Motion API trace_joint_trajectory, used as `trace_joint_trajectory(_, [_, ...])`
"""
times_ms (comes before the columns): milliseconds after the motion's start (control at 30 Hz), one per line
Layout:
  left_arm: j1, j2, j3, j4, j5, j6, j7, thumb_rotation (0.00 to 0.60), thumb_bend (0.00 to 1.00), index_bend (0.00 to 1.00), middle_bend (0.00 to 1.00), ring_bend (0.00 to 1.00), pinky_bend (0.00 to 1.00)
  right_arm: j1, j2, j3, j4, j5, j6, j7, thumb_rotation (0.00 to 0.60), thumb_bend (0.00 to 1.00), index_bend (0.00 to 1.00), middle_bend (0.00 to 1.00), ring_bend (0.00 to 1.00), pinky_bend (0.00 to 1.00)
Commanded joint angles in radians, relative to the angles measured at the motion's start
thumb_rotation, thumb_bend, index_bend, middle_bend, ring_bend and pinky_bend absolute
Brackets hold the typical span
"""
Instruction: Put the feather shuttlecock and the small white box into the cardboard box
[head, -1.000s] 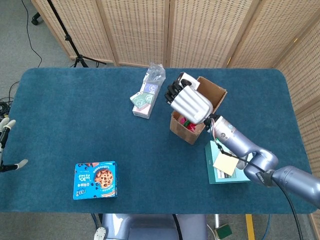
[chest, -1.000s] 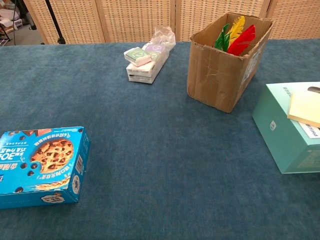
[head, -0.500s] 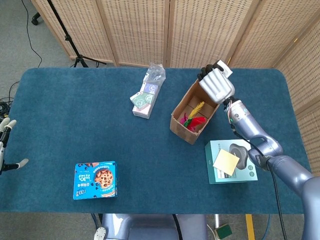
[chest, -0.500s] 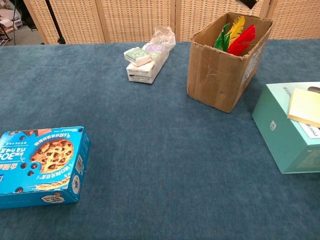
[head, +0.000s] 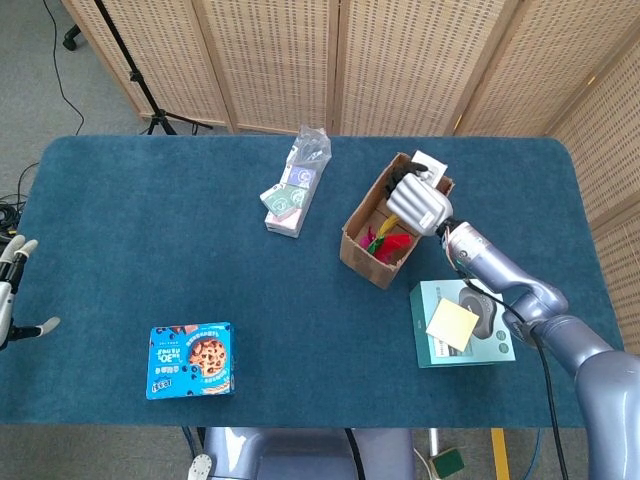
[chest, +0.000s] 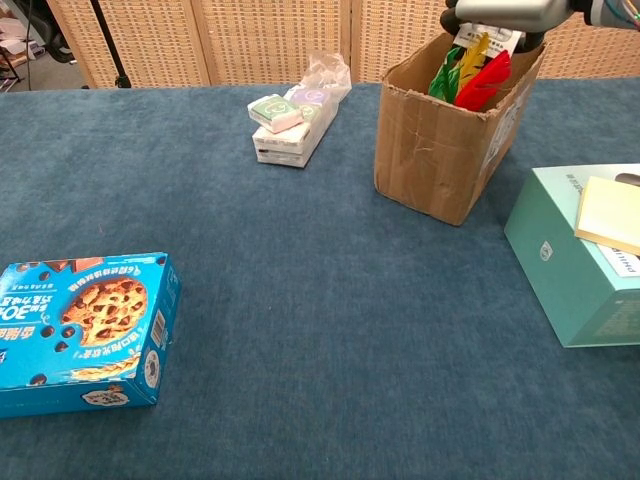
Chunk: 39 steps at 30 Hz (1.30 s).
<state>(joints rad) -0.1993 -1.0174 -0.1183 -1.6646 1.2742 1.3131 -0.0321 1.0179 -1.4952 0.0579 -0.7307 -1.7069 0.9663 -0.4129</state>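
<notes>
The open cardboard box (head: 372, 262) (chest: 432, 150) stands right of the table's middle. The shuttlecock's red, yellow and green feathers (head: 386, 240) (chest: 470, 68) stick up inside it. My right hand (head: 419, 203) (chest: 500, 12) hangs over the box's far end and grips the small white box (head: 430, 163), which shows as a white corner above the fingers. In the chest view only the hand's lower part shows at the top edge. My left hand (head: 12, 295) is at the far left edge of the head view, off the table, fingers apart and holding nothing.
A blue cookie box (head: 190, 360) (chest: 85, 330) lies near the front left. A teal box with a yellow note (head: 460, 325) (chest: 580, 255) sits right of the cardboard box. A plastic-wrapped bundle of small packs (head: 293, 190) (chest: 297, 118) lies left of it. Wicker screens stand behind.
My right hand, still holding the white box, swung from over the box's left side to its far end, then came down close over the opening. The left hand barely moved.
</notes>
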Motion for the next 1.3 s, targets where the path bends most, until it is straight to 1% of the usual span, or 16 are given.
trace_joint_trajectory(33, [0.001,0.000,-0.001,0.000,0.001,0.002,-0.001,0.600,0.00,0.00,0.00,0.00,0.01,-0.001,0.006,0.015,-0.033,0.035,-0.026,-0.022,0.600,0.21,0.12,0.14,0.15,0.33])
trace_joint_trajectory(67, [0.001,-0.001,-0.001,0.001,0.001,0.002,-0.001,0.600,0.00,0.00,0.00,0.00,0.01,-0.003,0.009,0.024,-0.048,0.048,-0.031,-0.040,0.600,0.13,0.07,0.09,0.09,0.27])
trace_joint_trajectory(100, [0.002,-0.001,0.000,0.001,0.002,0.002,-0.001,0.600,0.00,0.00,0.00,0.00,0.01,-0.004,0.010,0.030,-0.058,0.057,-0.032,-0.051,0.600,0.03,0.01,0.02,0.02,0.17])
trace_joint_trajectory(133, [0.002,-0.001,0.000,0.001,0.002,0.001,-0.001,0.600,0.00,0.00,0.00,0.00,0.01,-0.006,0.014,0.043,-0.078,0.072,-0.029,-0.074,0.600,0.00,0.00,0.00,0.00,0.11])
trace_joint_trajectory(200, [0.001,0.000,0.001,0.001,0.002,-0.002,-0.002,0.600,0.00,0.00,0.00,0.00,0.01,-0.009,0.022,0.062,-0.106,0.093,-0.018,-0.119,0.600,0.00,0.00,0.00,0.00,0.06])
trace_joint_trajectory(400, [0.003,0.003,-0.001,0.001,0.004,-0.003,-0.012,0.600,0.00,0.00,0.00,0.00,0.01,-0.018,0.061,0.083,-0.181,0.126,-0.010,-0.211,0.600,0.00,0.00,0.00,0.00,0.03])
trace_joint_trajectory(533, [0.004,0.007,0.000,0.002,0.007,-0.003,-0.021,0.600,0.00,0.00,0.00,0.00,0.01,-0.036,0.124,0.111,-0.264,0.147,0.037,-0.255,0.600,0.00,0.00,0.00,0.00,0.02])
trace_joint_trajectory(667, [0.007,0.011,0.001,0.006,0.013,-0.003,-0.031,0.600,0.00,0.00,0.00,0.00,0.01,-0.087,0.217,0.145,-0.401,0.182,0.113,-0.261,0.600,0.00,0.00,0.00,0.00,0.02])
trace_joint_trajectory(800, [0.012,0.003,-0.001,0.020,0.020,0.014,-0.034,0.600,0.00,0.00,0.00,0.00,0.01,-0.149,0.276,0.159,-0.517,0.225,0.171,-0.254,0.600,0.00,0.00,0.00,0.00,0.02])
trace_joint_trajectory(900, [0.020,-0.019,-0.005,0.047,0.033,0.049,-0.031,0.600,0.00,0.00,0.00,0.00,0.01,-0.219,0.323,0.160,-0.632,0.273,0.219,-0.241,0.600,0.00,0.00,0.00,0.00,0.02])
trace_joint_trajectory(1000, [0.028,-0.041,-0.005,0.076,0.058,0.080,-0.046,0.600,0.00,0.00,0.00,0.00,0.01,-0.295,0.369,0.152,-0.756,0.320,0.267,-0.212,0.600,0.00,0.00,0.00,0.00,0.02])
trace_joint_trajectory(1100, [0.034,-0.063,-0.003,0.107,0.090,0.113,-0.071,0.600,0.00,0.00,0.00,0.00,0.01,-0.376,0.410,0.126,-0.865,0.337,0.325,-0.168,0.600,0.00,0.00,0.00,0.00,0.02])
trace_joint_trajectory(1200, [0.044,-0.094,0.002,0.148,0.131,0.156,-0.090,0.600,0.00,0.00,0.00,0.00,0.01,-0.475,0.443,0.069,-0.958,0.315,0.399,-0.131,0.600,0.00,0.00,0.00,0.00,0.01])
trace_joint_trajectory(1233, [0.048,-0.107,0.007,0.163,0.147,0.171,-0.093,0.600,0.00,0.00,0.00,0.00,0.01,-0.523,0.445,0.029,-0.981,0.305,0.426,-0.123,0.600,0.00,0.00,0.00,0.00,0.01])
trace_joint_trajectory(1267, [0.054,-0.125,0.012,0.187,0.164,0.190,-0.097,0.600,0.00,0.00,0.00,0.00,0.01,-0.587,0.439,-0.022,-1.000,0.268,0.484,-0.115,0.600,0.00,0.00,0.00,0.00,0.01])
trace_joint_trajectory(1300, [0.056,-0.133,0.014,0.198,0.168,0.196,-0.101,0.600,0.00,0.00,0.00,0.00,0.01,-0.616,0.430,-0.045,-1.002,0.247,0.506,-0.101,0.600,0.00,0.00,0.00,0.00,0.00])
